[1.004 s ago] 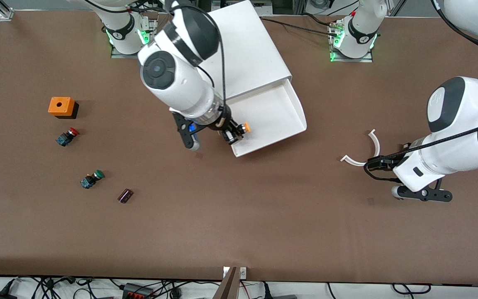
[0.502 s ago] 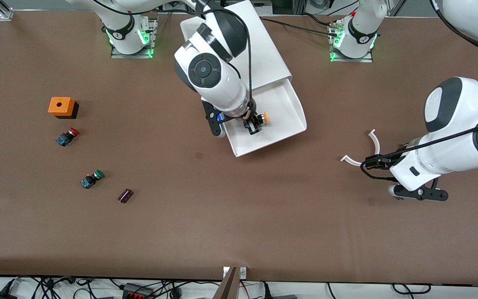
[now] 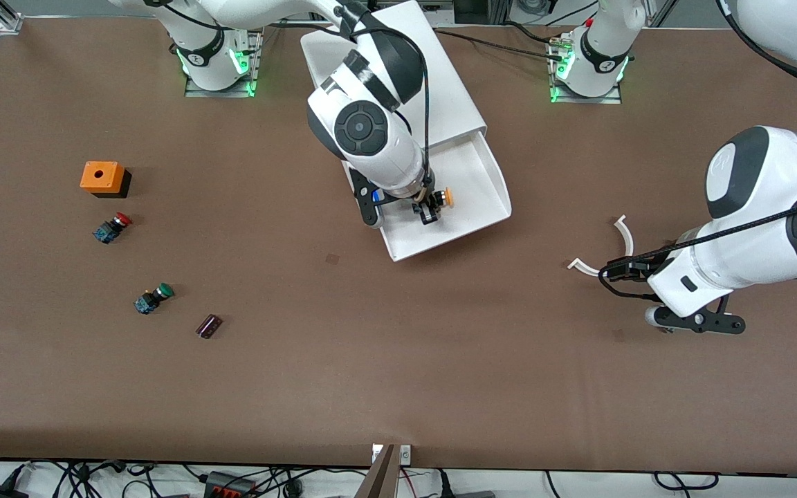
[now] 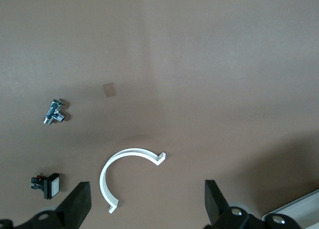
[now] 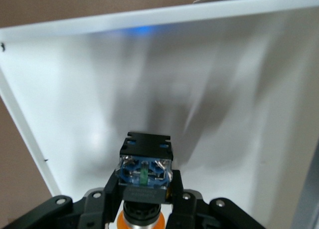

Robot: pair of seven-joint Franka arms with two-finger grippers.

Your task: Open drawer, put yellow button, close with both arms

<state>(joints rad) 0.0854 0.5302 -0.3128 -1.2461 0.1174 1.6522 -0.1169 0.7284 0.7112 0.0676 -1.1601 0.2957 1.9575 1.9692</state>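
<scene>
The drawer (image 3: pixel 455 235) stands pulled out of the white cabinet (image 3: pixel 405 76). My right gripper (image 3: pixel 429 210) is shut on the yellow button (image 3: pixel 445 198) and holds it over the drawer's inside. In the right wrist view the button's black-and-blue body (image 5: pixel 145 169) sits between the fingers above the drawer's white floor (image 5: pixel 89 89), with the orange cap toward the wrist. My left gripper (image 3: pixel 694 322) is open and empty, well above the table near the left arm's end. Its fingers (image 4: pixel 79 205) stand wide apart in the left wrist view.
A white curved plastic piece (image 3: pixel 629 239) lies by the left gripper and also shows in the left wrist view (image 4: pixel 127 158). An orange box (image 3: pixel 102 177), a red-capped switch (image 3: pixel 113 227), a green-capped switch (image 3: pixel 153 298) and a small dark part (image 3: pixel 209 326) lie toward the right arm's end.
My right gripper has carried the yellow button from the drawer's front corner to over the drawer's inside. The left arm has shifted only slightly.
</scene>
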